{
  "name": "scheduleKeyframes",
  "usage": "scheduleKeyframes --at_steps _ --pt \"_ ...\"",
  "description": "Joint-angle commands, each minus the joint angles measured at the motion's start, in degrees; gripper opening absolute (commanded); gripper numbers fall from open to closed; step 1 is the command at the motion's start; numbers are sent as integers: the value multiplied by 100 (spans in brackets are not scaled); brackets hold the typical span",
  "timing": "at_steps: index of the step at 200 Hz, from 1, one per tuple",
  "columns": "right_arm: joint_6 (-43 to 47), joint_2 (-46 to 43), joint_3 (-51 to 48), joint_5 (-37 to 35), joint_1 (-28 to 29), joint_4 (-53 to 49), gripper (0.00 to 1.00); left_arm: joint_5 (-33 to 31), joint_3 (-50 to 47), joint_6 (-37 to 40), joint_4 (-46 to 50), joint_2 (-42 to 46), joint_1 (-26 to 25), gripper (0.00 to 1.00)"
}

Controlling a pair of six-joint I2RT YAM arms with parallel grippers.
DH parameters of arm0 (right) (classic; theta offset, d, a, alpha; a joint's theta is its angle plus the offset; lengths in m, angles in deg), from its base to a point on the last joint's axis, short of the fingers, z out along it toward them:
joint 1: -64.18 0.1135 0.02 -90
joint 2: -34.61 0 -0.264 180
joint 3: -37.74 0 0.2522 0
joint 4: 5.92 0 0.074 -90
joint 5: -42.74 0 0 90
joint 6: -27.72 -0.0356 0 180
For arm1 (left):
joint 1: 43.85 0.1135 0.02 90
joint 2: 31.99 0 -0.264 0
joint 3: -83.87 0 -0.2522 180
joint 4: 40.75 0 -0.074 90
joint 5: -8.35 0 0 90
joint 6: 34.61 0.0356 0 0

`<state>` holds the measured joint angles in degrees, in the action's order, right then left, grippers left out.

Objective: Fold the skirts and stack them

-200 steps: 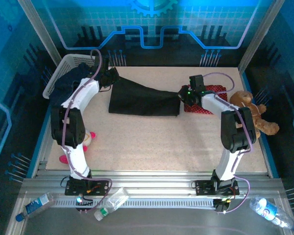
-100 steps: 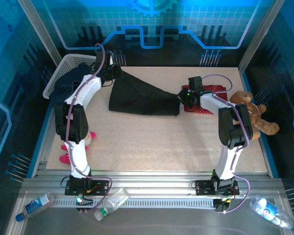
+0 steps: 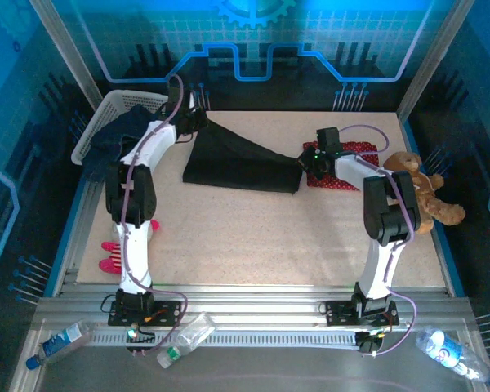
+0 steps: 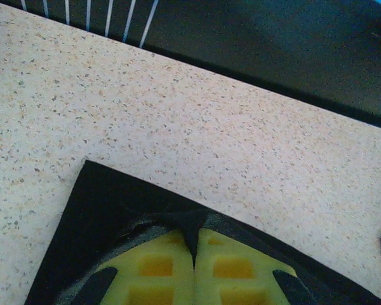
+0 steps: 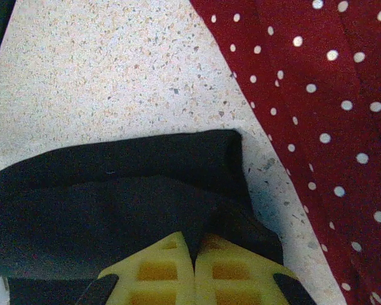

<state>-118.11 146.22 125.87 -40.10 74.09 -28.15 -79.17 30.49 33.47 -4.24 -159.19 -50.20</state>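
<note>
The black skirt [image 3: 241, 163] lies stretched across the back of the table between both grippers. My left gripper [image 3: 198, 122] is shut on its far left corner; in the left wrist view the yellow fingers [image 4: 159, 267] pinch black cloth [image 4: 101, 210] at my left gripper [image 4: 193, 234]. My right gripper [image 3: 309, 160] is shut on the skirt's right end, with black fabric [image 5: 114, 190] bunched at my right gripper [image 5: 194, 245]. The red dotted skirt [image 5: 317, 95] lies folded just right of it [image 3: 355, 166]. A dark blue denim skirt [image 3: 114, 137] hangs out of the basket.
A white basket [image 3: 122, 102] stands at the back left. A brown teddy bear [image 3: 422, 192] lies at the right edge, and a pink-and-white plush toy [image 3: 114, 255] by the left arm. Plastic bottles [image 3: 184, 336] lie on the near rail.
My left gripper has moved toward the back and right, drawing the black skirt's left corner with it. The right gripper has hardly moved.
</note>
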Motion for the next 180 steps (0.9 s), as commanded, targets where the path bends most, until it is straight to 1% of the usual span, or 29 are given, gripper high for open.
scheduleKeyframes --at_steps 1,12,16,19,27,32,37,39,45,51,54,56,59,67,69,91,109,122,141,159,180 --pt "131 182 305 310 -132 241 10 -256 382 -41 482 -270 123 6" --pt "172 182 386 429 -130 327 19 -245 479 -210 628 -337 155 11" --pt "205 170 406 463 -138 373 22 -227 511 -272 689 -343 174 17" --pt "211 156 413 495 -136 418 25 -216 535 -325 746 -334 184 25" --pt "256 105 427 567 -130 501 30 -193 591 -476 871 -306 211 57" --pt "287 70 434 599 -130 547 35 -158 592 -550 925 -262 229 72" --pt "335 24 434 634 -137 569 40 -131 581 -634 982 -203 239 84" --pt "351 0 437 635 -129 564 43 -122 567 -673 993 -172 244 89" --pt "395 -71 433 616 -122 546 51 -70 512 -765 1036 -81 248 98" --pt "448 -131 419 581 -112 491 57 38 438 -836 1054 12 248 99" --pt "469 -151 414 553 -104 467 65 116 395 -875 1057 61 248 99" --pt "479 -173 404 546 -90 451 73 175 353 -900 1057 96 248 99" --pt "509 -210 379 513 -83 421 81 255 298 -941 1045 141 248 99" --pt "559 -306 318 444 -57 350 97 460 149 -1055 1039 270 240 99" --pt "574 -326 298 429 -57 336 100 503 122 -1083 1050 293 239 99" --pt "687 -549 98 416 48 260 100 1064 -518 -1421 855 605 214 99" --pt "852 -528 102 804 209 203 100 1682 -1073 -1718 326 753 163 99" --pt "951 -396 201 1088 356 112 100 1952 -1305 -1835 110 731 96 99" --pt "1088 -102 437 1331 572 -170 100 1967 -1489 -1846 65 606 -4 99" --pt "1103 120 464 1158 730 -418 100 1838 -1747 -1895 42 504 -33 99" --pt "1085 343 321 1164 801 -650 100 1642 -2394 -1989 -72 542 -16 99"
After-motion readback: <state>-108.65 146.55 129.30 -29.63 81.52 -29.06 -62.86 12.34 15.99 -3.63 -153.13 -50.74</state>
